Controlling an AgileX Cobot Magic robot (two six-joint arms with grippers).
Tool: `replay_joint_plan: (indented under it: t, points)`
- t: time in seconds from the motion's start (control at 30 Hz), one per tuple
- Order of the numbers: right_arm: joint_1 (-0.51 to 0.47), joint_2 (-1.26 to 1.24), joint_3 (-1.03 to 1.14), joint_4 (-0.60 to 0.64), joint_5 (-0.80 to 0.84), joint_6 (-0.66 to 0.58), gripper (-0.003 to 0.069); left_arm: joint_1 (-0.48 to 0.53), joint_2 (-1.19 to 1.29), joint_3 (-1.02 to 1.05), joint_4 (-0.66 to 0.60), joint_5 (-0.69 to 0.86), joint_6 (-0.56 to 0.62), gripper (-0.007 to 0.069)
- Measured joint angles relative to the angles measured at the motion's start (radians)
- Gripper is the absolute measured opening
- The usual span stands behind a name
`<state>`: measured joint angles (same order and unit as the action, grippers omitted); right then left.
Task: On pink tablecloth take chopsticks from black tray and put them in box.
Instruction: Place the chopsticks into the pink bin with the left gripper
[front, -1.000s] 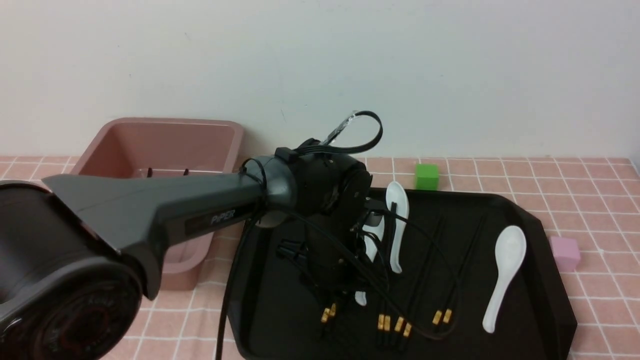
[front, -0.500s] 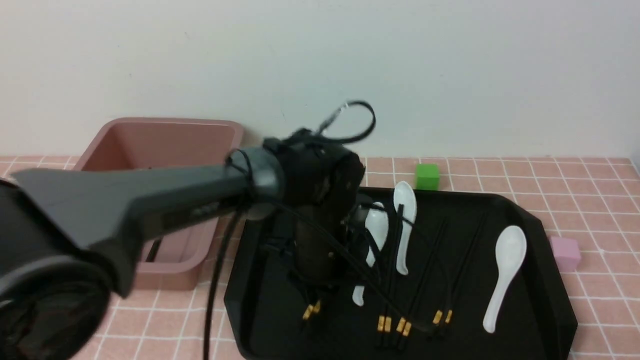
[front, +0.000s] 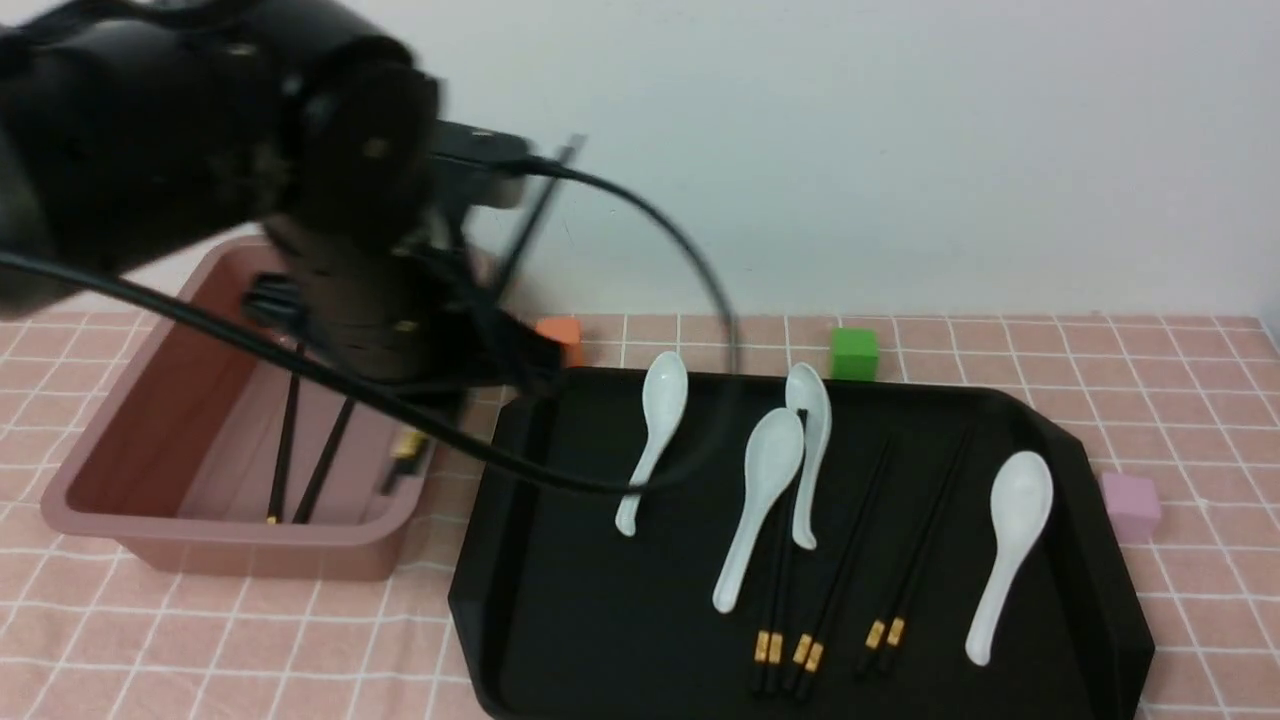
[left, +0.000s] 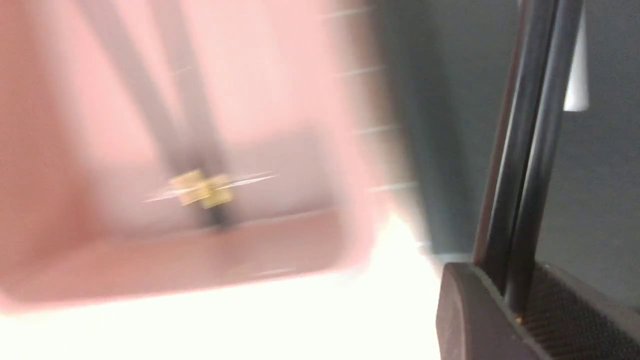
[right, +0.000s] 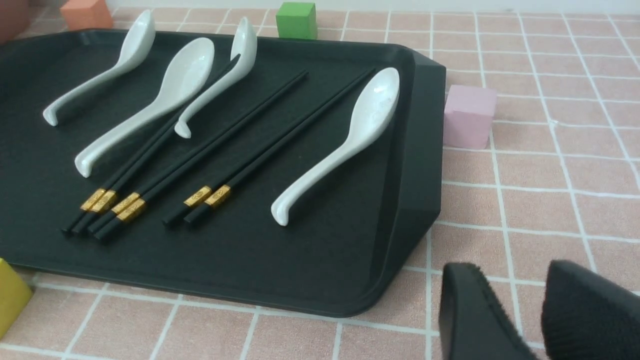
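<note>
The black tray (front: 560, 620) lies on the pink tablecloth (front: 1180, 420) and holds several black chopsticks (front: 850, 560) with gold bands. They also show in the right wrist view (right: 220, 145). The box (front: 230, 545) stands left of the tray with two chopsticks (front: 305, 450) inside. My left gripper (front: 455, 340), blurred, hangs over the box's right rim. In the left wrist view it (left: 515, 300) is shut on a pair of chopsticks (left: 525, 150). My right gripper (right: 537, 305) is open and empty, low over the cloth beside the tray's corner (right: 415, 240).
Several white spoons (front: 1010, 540) lie on the tray among the chopsticks. A green cube (front: 853, 353) and an orange cube (front: 560, 335) sit behind the tray. A pink cube (front: 1130, 505) sits to its right. A yellow cube (right: 10, 295) is by its near edge.
My left arm has risen off the tray with a pair of chopsticks and swung left over the box. The spoons it covered now show.
</note>
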<state>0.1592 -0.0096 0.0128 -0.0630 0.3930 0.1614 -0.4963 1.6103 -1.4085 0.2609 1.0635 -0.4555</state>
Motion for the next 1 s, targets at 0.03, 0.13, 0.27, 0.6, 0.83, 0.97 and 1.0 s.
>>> replay_joint_plan:
  t: [0.03,0.13,0.27,0.6,0.83,0.97,1.0]
  points:
    - [0.0,0.0,0.0,0.0,0.0,0.0,0.024,0.04,0.003,0.015,0.004,0.001,-0.001,0.0124]
    - [0.0,0.0,0.0,0.0,0.0,0.0,0.024,0.119,0.02,0.044,0.011,-0.005,-0.002,0.0124]
    - [0.0,0.0,0.0,0.0,0.0,0.0,0.024,0.216,0.063,0.06,0.013,-0.04,0.024,0.0124]
    - [0.0,0.0,0.0,0.0,0.0,0.0,0.024,0.288,0.151,0.062,0.019,-0.177,0.039,0.0127]
    - [0.0,0.0,0.0,0.0,0.0,0.0,0.024,0.288,0.162,0.062,0.055,-0.228,0.039,0.028]
    - [0.0,0.0,0.0,0.0,0.0,0.0,0.024,0.287,0.158,0.062,0.059,-0.205,0.039,0.0384]
    - [0.0,0.0,0.0,0.0,0.0,0.0,0.024,0.287,0.152,0.062,0.057,-0.194,0.039,0.0399]
